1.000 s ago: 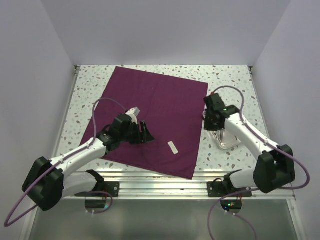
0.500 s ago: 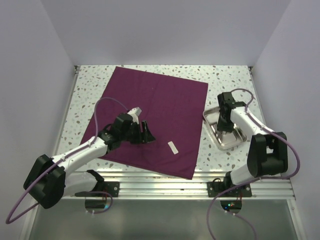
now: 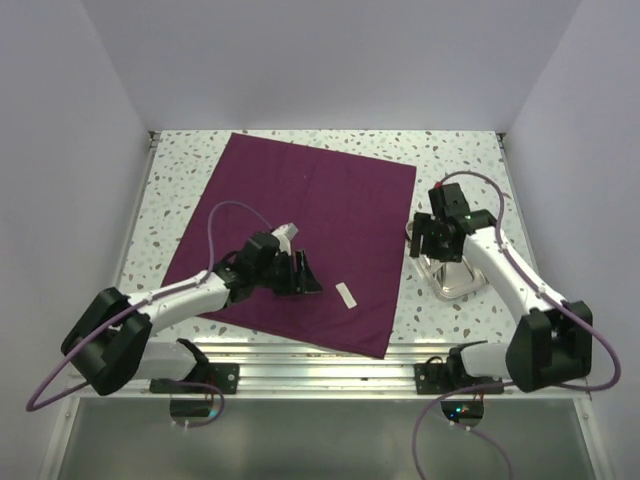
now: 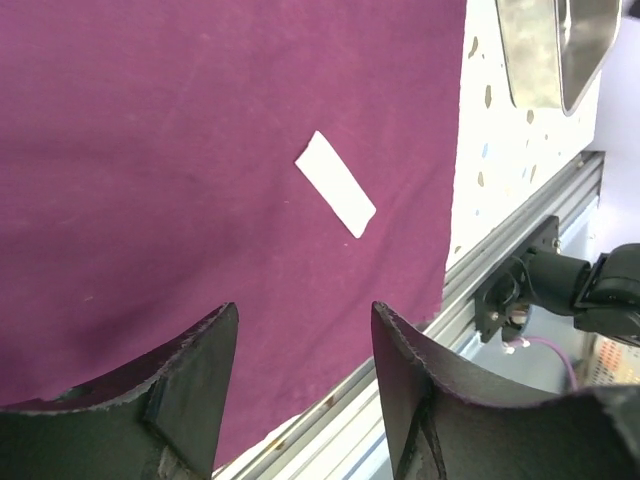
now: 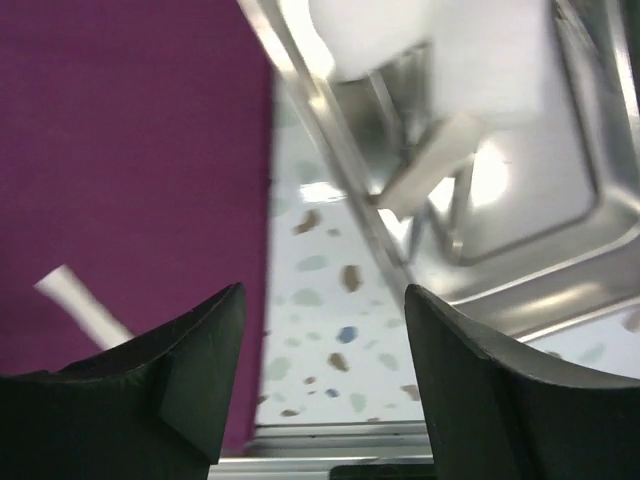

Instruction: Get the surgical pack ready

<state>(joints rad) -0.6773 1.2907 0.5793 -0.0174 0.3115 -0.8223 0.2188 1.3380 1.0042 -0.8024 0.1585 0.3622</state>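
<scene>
The dark purple cloth of the surgical pack lies spread flat on the table. One small white gauze strip rests on it near its front right corner, and it also shows as the gauze strip ahead of my left fingers. My left gripper hovers low over the cloth just left of the strip, open and empty. My right gripper hangs open and empty over the gap between the cloth edge and the silver tray. White gauze and a metal clamp lie blurred in the tray.
The silver tray sits on the speckled table to the right of the cloth. An aluminium rail runs along the near table edge. White walls close in the left, right and back sides.
My right gripper has gone from shut to open and shifted back from over the tray toward the cloth's edge. My left arm has slid right, closer to the white strip.
</scene>
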